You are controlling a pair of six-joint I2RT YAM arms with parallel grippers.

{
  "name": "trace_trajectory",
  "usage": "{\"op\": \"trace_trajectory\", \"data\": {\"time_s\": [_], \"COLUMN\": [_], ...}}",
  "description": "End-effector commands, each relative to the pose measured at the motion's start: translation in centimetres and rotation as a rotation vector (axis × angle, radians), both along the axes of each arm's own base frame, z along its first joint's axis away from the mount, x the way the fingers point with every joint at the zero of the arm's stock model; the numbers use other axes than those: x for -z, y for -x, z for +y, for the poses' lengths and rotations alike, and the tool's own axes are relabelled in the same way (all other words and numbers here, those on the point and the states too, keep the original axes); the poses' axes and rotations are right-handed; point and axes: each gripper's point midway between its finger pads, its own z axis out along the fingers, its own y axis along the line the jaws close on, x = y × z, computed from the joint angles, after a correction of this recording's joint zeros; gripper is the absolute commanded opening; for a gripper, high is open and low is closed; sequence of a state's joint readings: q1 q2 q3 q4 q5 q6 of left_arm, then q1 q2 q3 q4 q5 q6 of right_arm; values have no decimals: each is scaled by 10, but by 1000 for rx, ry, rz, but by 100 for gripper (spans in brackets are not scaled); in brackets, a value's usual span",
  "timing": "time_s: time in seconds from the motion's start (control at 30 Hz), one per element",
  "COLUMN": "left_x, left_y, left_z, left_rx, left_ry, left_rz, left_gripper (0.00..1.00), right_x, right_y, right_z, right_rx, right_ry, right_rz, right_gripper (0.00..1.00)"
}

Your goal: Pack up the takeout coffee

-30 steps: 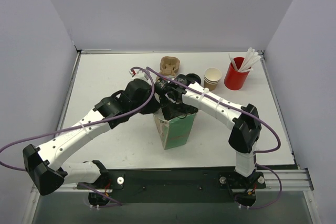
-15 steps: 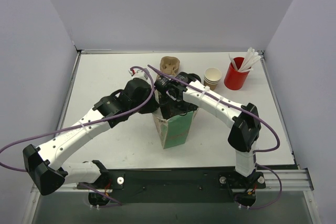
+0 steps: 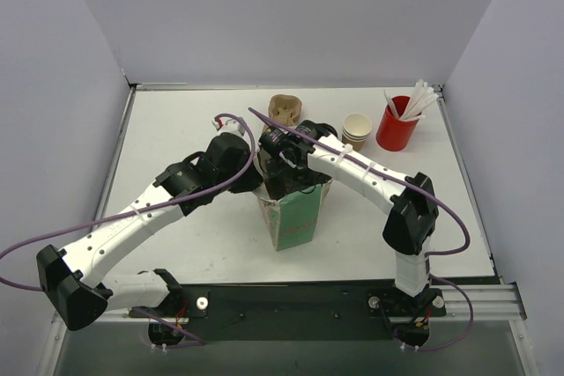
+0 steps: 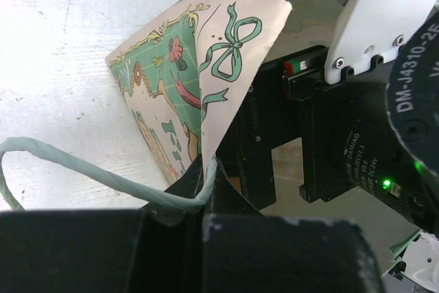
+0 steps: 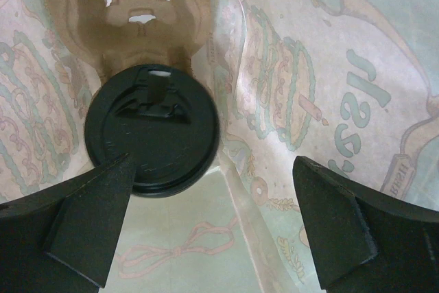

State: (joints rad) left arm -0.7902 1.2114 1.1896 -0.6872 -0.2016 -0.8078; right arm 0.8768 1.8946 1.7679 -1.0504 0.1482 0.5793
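while the left gripper (image 4: 206,193) pinches shut on the rim of a green printed paper bag (image 4: 154,94), beside its pale twisted-paper handle (image 4: 75,166), the right gripper (image 5: 212,193) hangs inside the bag's mouth with its jaws spread wide and nothing between them. the takeout coffee (image 5: 152,130) stands upright at the bottom of the bag. only its round black lid shows from above; the paper cup under it is hidden. it sits against a brown moulded pulp tray (image 5: 137,12) that also lies in the bag. seen from the right wrist, one black fingertip (image 5: 92,217) overlaps the lid's near edge, though whether it touches cannot be told. the other finger is well apart from the cup, near the bag's opposite wall. from the overhead camera the bag stands upright near the middle of the white table (image 3: 176,129), with both arms bent over its open top and hiding what is inside. at the back of the table sit a second brown pulp carrier (image 3: 284,110), a stack of lidless tan cups (image 3: 356,130) and, just beside it, a red cup (image 3: 394,134) holding white sticks (image 3: 416,99).
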Motion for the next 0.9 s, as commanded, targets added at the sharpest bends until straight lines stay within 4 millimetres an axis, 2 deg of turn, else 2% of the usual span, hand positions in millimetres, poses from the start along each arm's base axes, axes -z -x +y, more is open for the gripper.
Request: {"op": "trace_trajectory", "data": {"time_s": [0.0, 0.27, 0.47, 0.87], "left_x": [0, 3, 3, 5], "left_y": [8, 8, 7, 7], "left_z": [14, 6, 4, 3], "left_rx": [-9, 25, 38, 42], "left_ry": [-28, -24, -27, -36], "left_rz": [11, 21, 20, 29], "left_gripper": [0, 0, 0, 0], "right_x": [-11, -25, -22, -35], "right_y": [-4, -5, 0, 0], "right_z": [-25, -9, -8, -6], "right_rx": [65, 32, 28, 25], "right_ry": [39, -15, -2, -30], "right_rz": [-22, -27, -9, -23], "right_gripper": [93, 93, 93, 93]}}
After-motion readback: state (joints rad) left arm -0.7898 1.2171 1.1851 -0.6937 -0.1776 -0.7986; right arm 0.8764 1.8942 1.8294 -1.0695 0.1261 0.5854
